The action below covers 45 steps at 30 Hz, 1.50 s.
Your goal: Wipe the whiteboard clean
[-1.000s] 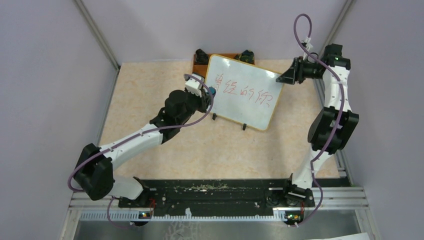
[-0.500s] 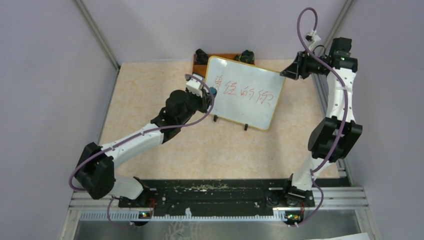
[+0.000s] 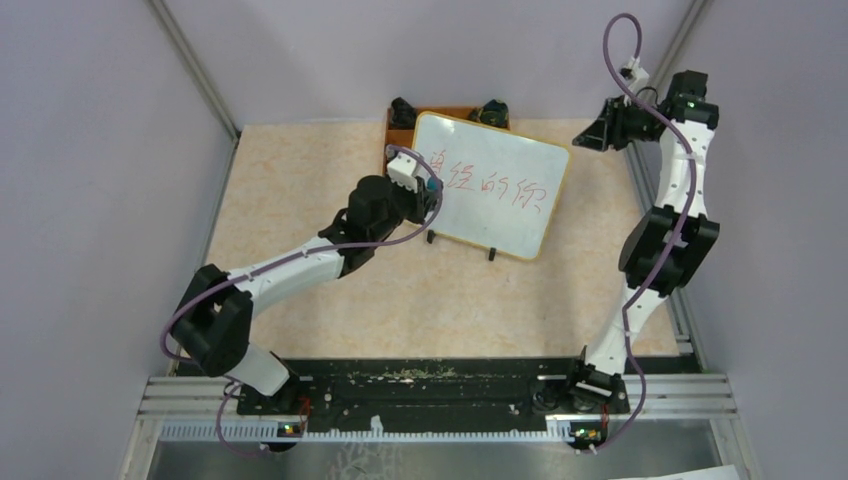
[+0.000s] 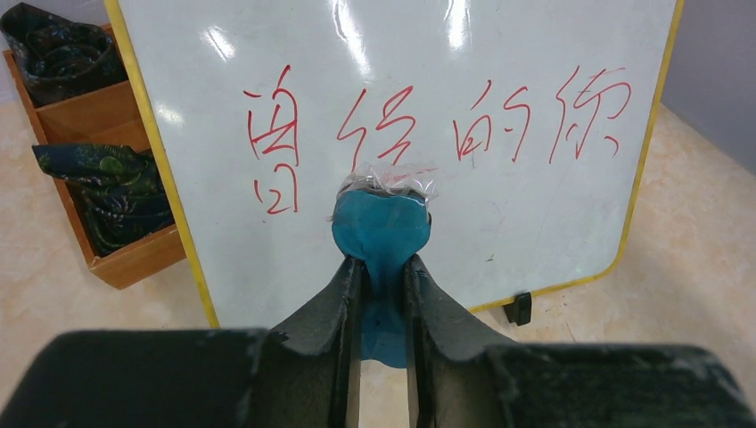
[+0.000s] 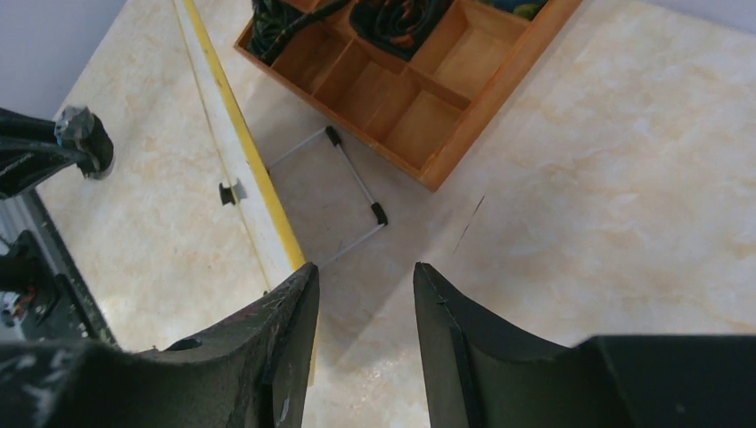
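The only writing I can read is on the whiteboard (image 4: 535, 214) facing my left wrist: one row of four Chinese characters, handwritten in red marker across the upper half of the white face. Left to right they look like 曾经的你. The last three are fairly plain. The first is loosely drawn, with a small loop beneath it, so I am less sure of it. The teal eraser (image 4: 382, 223) pinched in my left gripper (image 4: 383, 267) sits just under the second character. From the top camera the same red row is small but mostly readable.
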Motion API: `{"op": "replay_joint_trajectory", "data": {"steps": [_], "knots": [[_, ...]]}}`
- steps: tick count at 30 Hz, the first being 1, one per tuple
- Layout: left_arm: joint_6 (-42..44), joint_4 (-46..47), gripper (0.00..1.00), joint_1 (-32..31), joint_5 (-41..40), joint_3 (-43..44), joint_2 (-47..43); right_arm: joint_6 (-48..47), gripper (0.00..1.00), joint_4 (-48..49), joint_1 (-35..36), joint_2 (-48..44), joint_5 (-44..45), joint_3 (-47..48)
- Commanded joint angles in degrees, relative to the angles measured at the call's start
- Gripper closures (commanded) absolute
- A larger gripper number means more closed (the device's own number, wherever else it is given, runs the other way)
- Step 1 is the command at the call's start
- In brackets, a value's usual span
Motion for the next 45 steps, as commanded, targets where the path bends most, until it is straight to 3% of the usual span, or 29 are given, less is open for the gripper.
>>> {"op": "replay_joint_trajectory", "data": {"steps": [1, 8, 16, 21, 32, 40, 45], "knots": [[-0.8, 3.3, 0.83, 0.1, 1.6, 2.2, 1.5, -7.1, 0.57, -7.7, 0.1, 0.9, -4.7, 2.2], [-2.8, 4.2, 0.83, 0.1, 2.0, 1.4, 2.1, -8.4, 0.57, -2.6, -0.6, -5.2, -4.5, -9.1], [-4.2, 3.6, 0.83, 0.1, 4.2, 0.6, 1.3, -4.3, 0.57, 3.3, -4.6, -9.0, -4.9, -13.7], [-3.5, 2.2, 0.82, 0.1, 3.5, 1.1, 0.6, -4.3, 0.56, 2.6, -5.9, -8.9, -6.8, -12.1], [-1.6, 0.5, 0.82, 0.1, 1.3, 2.5, 1.3, -18.3, 0.52, -17.3, -5.7, 0.1, -12.9, -0.3], [-1.5, 0.4, 0.81, 0.1, 1.7, 3.3, 2.2, -18.4, 0.51, -16.2, -2.2, 0.4, -11.2, -1.5], [-1.4, 0.3, 0.81, 0.1, 1.6, 3.3, 2.2, -14.0, 0.52, -10.8, 0.0, -0.6, -10.1, -3.6]]}}
